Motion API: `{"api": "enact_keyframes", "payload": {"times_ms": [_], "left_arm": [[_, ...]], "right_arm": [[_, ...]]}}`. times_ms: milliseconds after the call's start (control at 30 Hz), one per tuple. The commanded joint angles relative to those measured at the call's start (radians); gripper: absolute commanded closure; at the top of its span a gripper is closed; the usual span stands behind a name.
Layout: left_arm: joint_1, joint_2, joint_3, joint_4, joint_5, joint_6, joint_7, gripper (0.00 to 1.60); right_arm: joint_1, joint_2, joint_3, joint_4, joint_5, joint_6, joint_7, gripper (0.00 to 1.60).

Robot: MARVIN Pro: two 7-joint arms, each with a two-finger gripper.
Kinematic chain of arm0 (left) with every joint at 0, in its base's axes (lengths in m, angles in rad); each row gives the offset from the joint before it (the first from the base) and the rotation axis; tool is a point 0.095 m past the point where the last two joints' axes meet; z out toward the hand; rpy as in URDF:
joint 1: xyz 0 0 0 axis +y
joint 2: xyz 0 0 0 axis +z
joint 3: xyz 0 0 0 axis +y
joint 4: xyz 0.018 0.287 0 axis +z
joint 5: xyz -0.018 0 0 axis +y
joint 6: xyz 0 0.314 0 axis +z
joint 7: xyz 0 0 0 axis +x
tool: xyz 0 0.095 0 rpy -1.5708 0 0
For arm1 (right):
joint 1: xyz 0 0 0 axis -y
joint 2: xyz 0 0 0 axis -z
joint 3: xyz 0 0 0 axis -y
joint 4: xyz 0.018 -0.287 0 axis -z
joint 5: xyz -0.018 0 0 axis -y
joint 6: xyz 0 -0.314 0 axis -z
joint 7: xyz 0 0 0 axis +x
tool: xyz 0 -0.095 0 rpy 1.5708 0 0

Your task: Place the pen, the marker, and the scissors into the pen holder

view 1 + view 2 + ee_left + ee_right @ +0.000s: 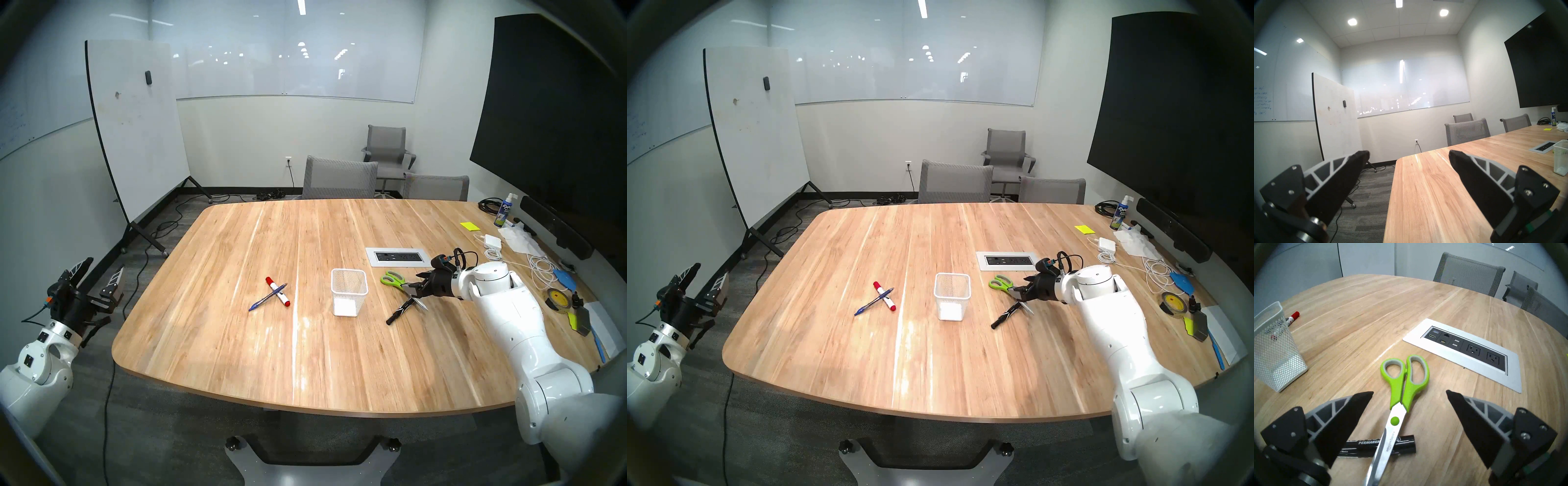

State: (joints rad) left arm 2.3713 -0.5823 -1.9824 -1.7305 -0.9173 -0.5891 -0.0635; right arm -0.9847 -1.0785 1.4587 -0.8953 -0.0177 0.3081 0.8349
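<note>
Desk (237, 356) first, a broad wooden slab filling the room, and everything still lies on it: nothing is in the pen holder (349, 297) yet, so by my reckoning all three placements remain. The right arm reaches in over the far right of the desk, its right pincer (1409, 392) spread wide and empty, poised above the scissors (1403, 383) with a finger on either side and touching neither. The left pincer (1408, 157) hangs off the desk's left edge, jaws wide apart too, gripping nothing. The pen holder stands upright mid-desk, white mesh, visibly empty. Right of it lie the scissors, lime handles pointing away towards the power outlet panel (1464, 351), blades shut. And here's the snag: those blades rest across the black marker (1401, 444), so lifting the scissors could roll or drag that marker, and the marker cannot be taken cleanly until the scissors go. Left of the holder, well apart from it, the blue pen (268, 297) lies crossed over a white marker with red ends (278, 291), the two touching, another overlapped pair to untangle. Along the right edge sit cables, a charger, a roll of tape (556, 297) and a spray bottle (502, 212), all clear of the working area.
</note>
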Motion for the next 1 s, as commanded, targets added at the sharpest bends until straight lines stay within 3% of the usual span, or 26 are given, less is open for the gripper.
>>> {"api": "enact_keyframes", "payload": {"times_ms": [0, 533, 967], "left_arm": [[0.002, -0.001, -0.013, -0.004, -0.001, -0.002, 0.0, 0.0], [0.002, -0.001, -0.014, -0.005, -0.001, -0.001, 0.0, 0.0], [0.002, -0.001, -0.014, -0.005, -0.001, -0.001, 0.0, 0.0]], "right_arm": [[0.048, -0.01, 0.002, 0.005, 0.0, -0.012, -0.006, 0.0], [0.035, -0.037, 0.015, -0.018, -0.006, 0.002, -0.05, 0.0], [-0.018, -0.048, 0.007, -0.103, -0.01, 0.036, -0.047, 0.0]]}}
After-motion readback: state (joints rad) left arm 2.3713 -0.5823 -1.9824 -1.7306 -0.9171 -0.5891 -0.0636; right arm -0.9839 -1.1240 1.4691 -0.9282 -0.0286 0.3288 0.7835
